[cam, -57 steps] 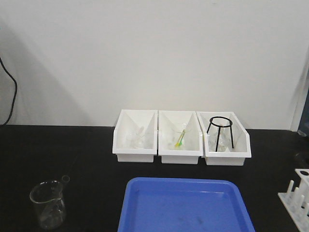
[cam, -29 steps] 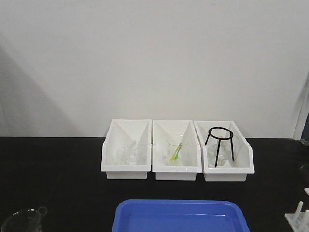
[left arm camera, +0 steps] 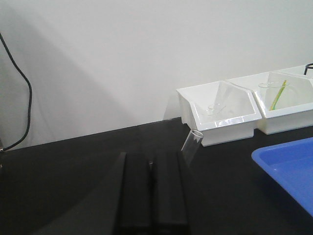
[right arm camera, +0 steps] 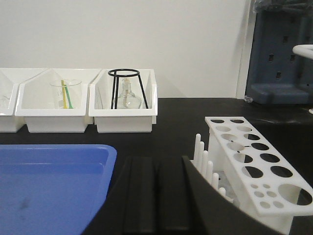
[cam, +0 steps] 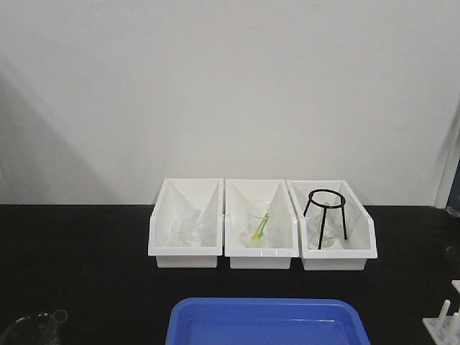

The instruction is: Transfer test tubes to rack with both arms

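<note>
The white rack (right arm camera: 266, 214), with round holes in its top plate and thin upright pegs (right arm camera: 200, 149), stands just right of my right gripper (right arm camera: 155, 161), whose black fingers lie together with nothing between them. Only the rack's corner (cam: 445, 321) shows at the bottom right of the front view. My left gripper (left arm camera: 150, 157) has its fingers together over the black table. A clear glass test tube (left arm camera: 191, 144) rises tilted just past the right finger; I cannot tell whether it touches it. A tube end (cam: 59, 315) leans out of a glass beaker (cam: 25, 329).
Three white open-front bins (cam: 185, 251) stand at the back against the wall, holding glassware, a yellow-green rod (cam: 260, 226) and a black wire tripod (cam: 325, 214). A blue tray (cam: 266, 323) lies in front of them and left of the right gripper (right arm camera: 49, 181).
The front view has shifted: the bins sit lower and larger, and the beaker, tray and rack have slid towards the bottom edge. Little differs over the last half second.
</note>
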Robot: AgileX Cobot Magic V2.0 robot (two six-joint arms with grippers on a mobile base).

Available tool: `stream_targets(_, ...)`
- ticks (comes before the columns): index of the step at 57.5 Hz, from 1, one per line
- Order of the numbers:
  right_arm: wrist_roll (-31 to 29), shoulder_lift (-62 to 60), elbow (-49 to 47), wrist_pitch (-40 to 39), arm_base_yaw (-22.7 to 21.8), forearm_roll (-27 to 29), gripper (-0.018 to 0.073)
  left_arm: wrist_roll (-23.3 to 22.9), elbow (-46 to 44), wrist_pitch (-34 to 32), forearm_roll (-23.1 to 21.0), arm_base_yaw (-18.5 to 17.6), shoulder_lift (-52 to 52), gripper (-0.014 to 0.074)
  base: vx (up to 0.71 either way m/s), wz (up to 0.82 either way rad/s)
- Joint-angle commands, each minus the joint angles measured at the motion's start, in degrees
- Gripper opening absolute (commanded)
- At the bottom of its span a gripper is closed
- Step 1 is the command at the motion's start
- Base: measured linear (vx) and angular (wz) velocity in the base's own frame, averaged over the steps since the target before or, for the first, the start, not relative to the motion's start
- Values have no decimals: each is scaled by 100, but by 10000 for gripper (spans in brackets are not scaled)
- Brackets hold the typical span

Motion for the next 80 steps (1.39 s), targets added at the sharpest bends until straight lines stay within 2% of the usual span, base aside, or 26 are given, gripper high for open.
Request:
stream_targets(1,-24,-39,56,-438,2,-16,-8,-39,152,-441,-16,14,-118,-21,0,0)
stream_targets(22,-24,-39,56,-615,2,-16,-8,18,147,-666,-12,14,-118,-21,0,0)
stream_targets(26,-24,-39,56,-853,2,-16,-8,18,147,-1006,-7,14,-118,-21,0,0)
stream_targets(35,-24,-39,56,-1914,2,-16,-8,-126,108,-1821,-33,14,-118,-21,0,0)
stream_targets(38,-8,-39,17,-2229,2,-16,-8,-333,19,-1795,-104,14,-118,-21,0,0)
stream_targets(42,68,-39,-198,-2222,2,-16,-8,-628,-177,-1501,-347,14,-107,-21,0,0)
stream_targets(50,31,139,-1189,-1450,2,-39,-8,-704,-820,-873,-422,14,22,-21,0,0)
stream_targets(56,-193,690,-2118,-1053,2,-86,-8,-689,-1485,-876,-422,14,606,-21,0,0)
stream_targets(66,-386,2167,-3457,-997,2,-76,-8,-689,-2870,-896,-418,14,2283,-21,0,0)
stream_targets(73,-386,2975,-3971,-1043,2,-76,-8,-632,-3737,-886,-424,14,3309,-21,0,0)
stream_targets(80,-353,3477,-4176,-1072,2,-48,-8,-583,-4394,-590,-404,14,3959,-18,0,0)
